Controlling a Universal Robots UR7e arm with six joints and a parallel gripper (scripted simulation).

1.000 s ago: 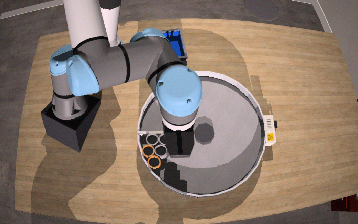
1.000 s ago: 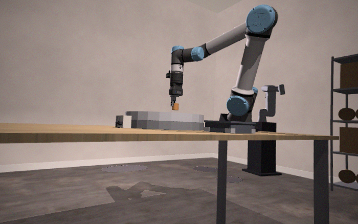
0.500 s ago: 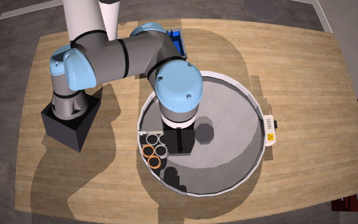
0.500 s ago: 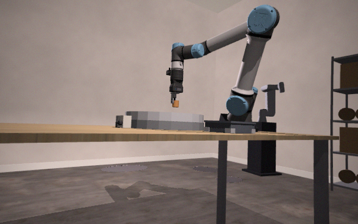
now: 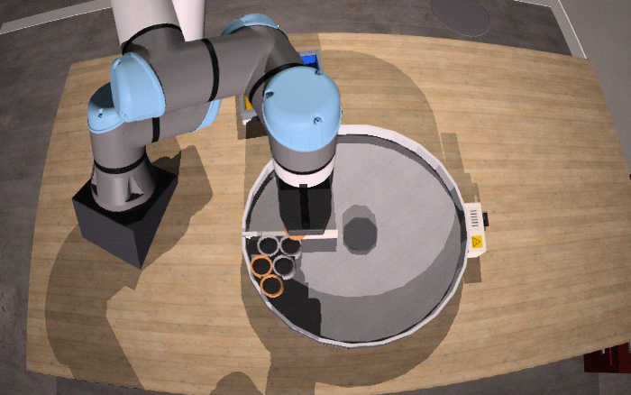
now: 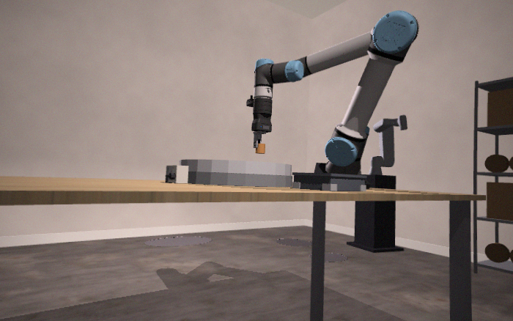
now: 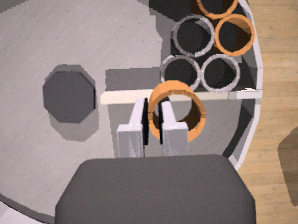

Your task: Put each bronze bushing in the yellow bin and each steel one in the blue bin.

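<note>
Jaws: clamped on your bronze bushing [image 5: 296,236] [image 6: 260,148] [image 7: 172,88], across one wall | Bushing: raised over turntable [image 5: 395,133] [image 6: 238,167] [image 7: 259,75] | Yellow bin [image 5: 248,114]: up-left of it, top view; likely your next heading

So my gripper [image 5: 305,230] [image 6: 257,145] [image 7: 153,111] has gone up higher with the bronze bushing [image 5: 296,237] [image 6: 261,148] [image 7: 173,87], and swung a bit toward the bins' side. From the top, my arm now covers more of the blue bin [image 5: 320,60], while a corner of the yellow bin [image 5: 248,102] popped out.
</note>
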